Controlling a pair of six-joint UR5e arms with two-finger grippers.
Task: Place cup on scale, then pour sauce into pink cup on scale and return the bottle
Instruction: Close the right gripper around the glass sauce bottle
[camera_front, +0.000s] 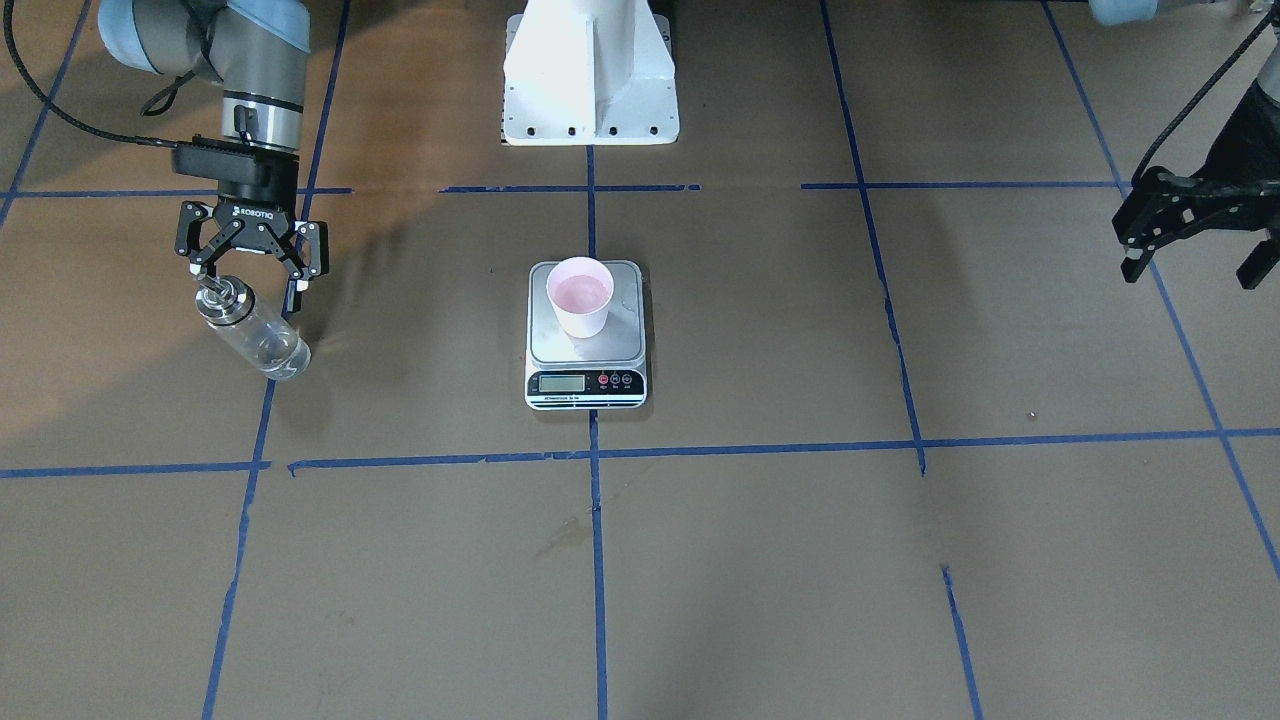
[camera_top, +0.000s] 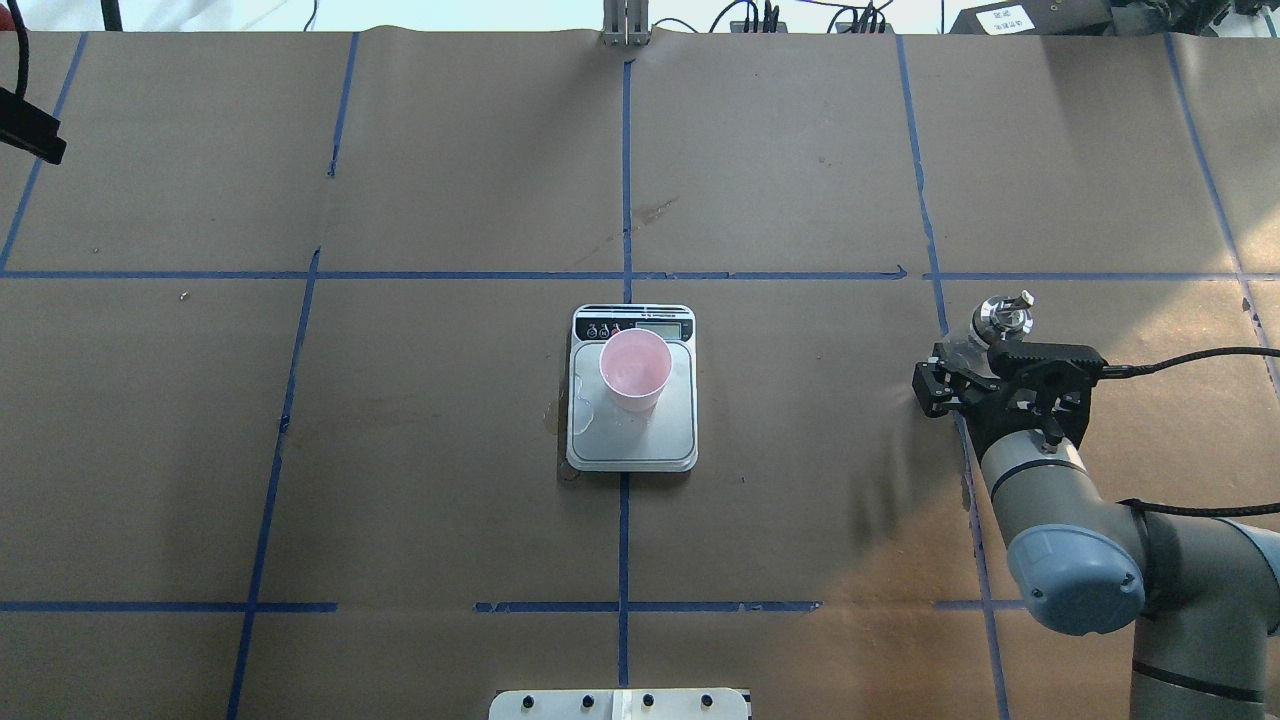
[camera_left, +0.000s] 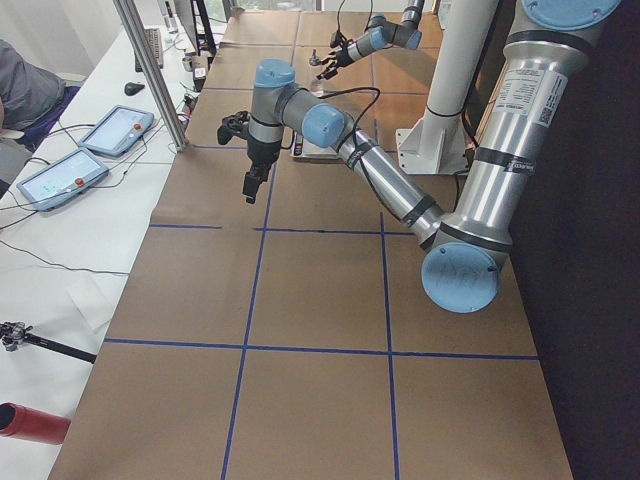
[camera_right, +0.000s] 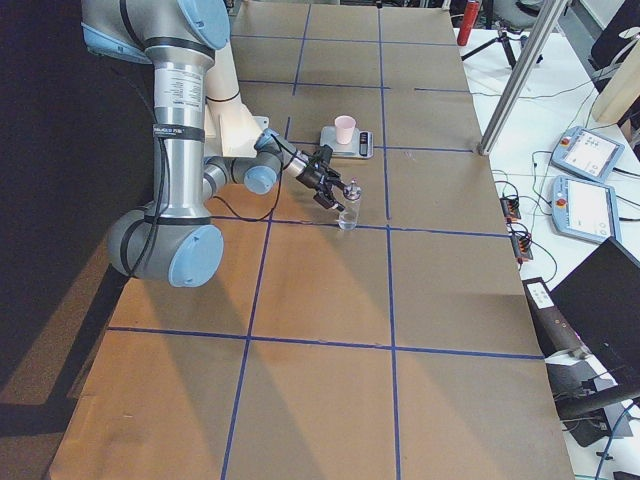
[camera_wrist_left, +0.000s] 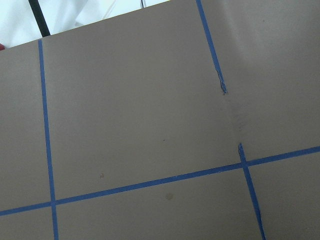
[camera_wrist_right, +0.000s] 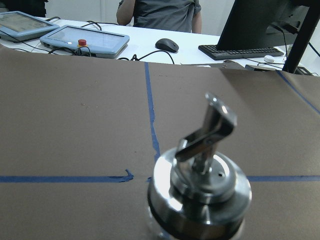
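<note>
The pale-pink cup (camera_front: 580, 295) stands upright on the steel platform of the scale (camera_front: 587, 385) at the table's middle; both also show in the overhead view, the cup (camera_top: 635, 368) on the scale (camera_top: 632, 445). The clear glass bottle (camera_front: 252, 335) with its metal cap and spout stands on the table on my right side. My right gripper (camera_front: 250, 280) is open, its fingers spread just behind the bottle. The right wrist view shows the cap (camera_wrist_right: 200, 187) close up with no fingers on it. My left gripper (camera_front: 1190, 250) is open and empty, held above the table far from the scale.
The white robot base (camera_front: 590, 75) stands behind the scale. Blue tape lines cross the brown paper table cover. Tablets, a keyboard and a seated person (camera_wrist_right: 160, 12) are beyond the table's far edge.
</note>
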